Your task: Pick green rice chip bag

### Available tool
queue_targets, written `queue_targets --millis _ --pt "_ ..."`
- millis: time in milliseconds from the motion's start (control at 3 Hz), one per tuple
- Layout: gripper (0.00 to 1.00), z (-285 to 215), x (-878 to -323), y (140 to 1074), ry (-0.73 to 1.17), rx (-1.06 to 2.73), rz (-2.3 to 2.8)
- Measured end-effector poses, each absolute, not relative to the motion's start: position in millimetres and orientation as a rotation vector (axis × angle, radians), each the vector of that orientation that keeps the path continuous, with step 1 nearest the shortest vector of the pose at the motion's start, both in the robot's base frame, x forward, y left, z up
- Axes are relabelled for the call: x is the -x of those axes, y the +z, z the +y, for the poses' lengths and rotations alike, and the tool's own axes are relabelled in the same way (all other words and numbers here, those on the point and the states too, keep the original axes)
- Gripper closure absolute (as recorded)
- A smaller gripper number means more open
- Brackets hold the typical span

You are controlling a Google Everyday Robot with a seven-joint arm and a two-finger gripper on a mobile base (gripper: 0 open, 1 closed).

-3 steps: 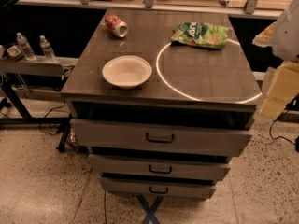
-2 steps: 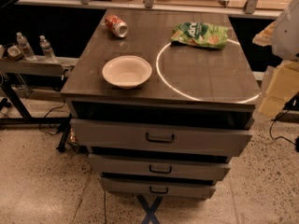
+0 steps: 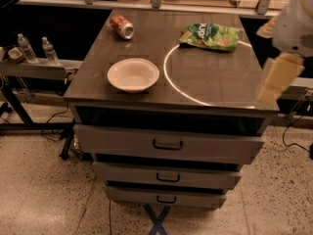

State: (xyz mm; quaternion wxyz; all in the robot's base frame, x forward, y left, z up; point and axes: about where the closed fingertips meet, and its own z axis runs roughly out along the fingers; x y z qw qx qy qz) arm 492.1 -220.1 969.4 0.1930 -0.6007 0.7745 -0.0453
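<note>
Jaws open, gripper (image 3: pixel 277 80) right of cabinet (image 3: pixel 215 82); one green rice chip bag (image 3: pixel 211 35), one bowl (image 3: pixel 133 75), one can (image 3: pixel 122 27).

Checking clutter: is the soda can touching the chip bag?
No, the soda can lies apart from the green rice chip bag; the gripper hangs right of the table.

— What sort of place is it?
— A robotics lab or workshop. A grey drawer cabinet (image 3: pixel 166 146) stands on a speckled terrazzo floor (image 3: pixel 44 195), with a blue tape cross (image 3: pixel 157 219) marked in front of it.
— Anything else?
— Loose cables (image 3: pixel 286 131) trail across the floor. A metal side bench (image 3: pixel 34 68) holds water bottles (image 3: pixel 48 50), and the robot's gripper (image 3: pixel 274 80) hangs by the cabinet's right edge.
</note>
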Motion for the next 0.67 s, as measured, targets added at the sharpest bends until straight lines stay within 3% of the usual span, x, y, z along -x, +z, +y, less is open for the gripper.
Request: queue_targets --millis 667 --pt "0.0 -254.1 -651.1 934.4 -0.121 1.552 2.015"
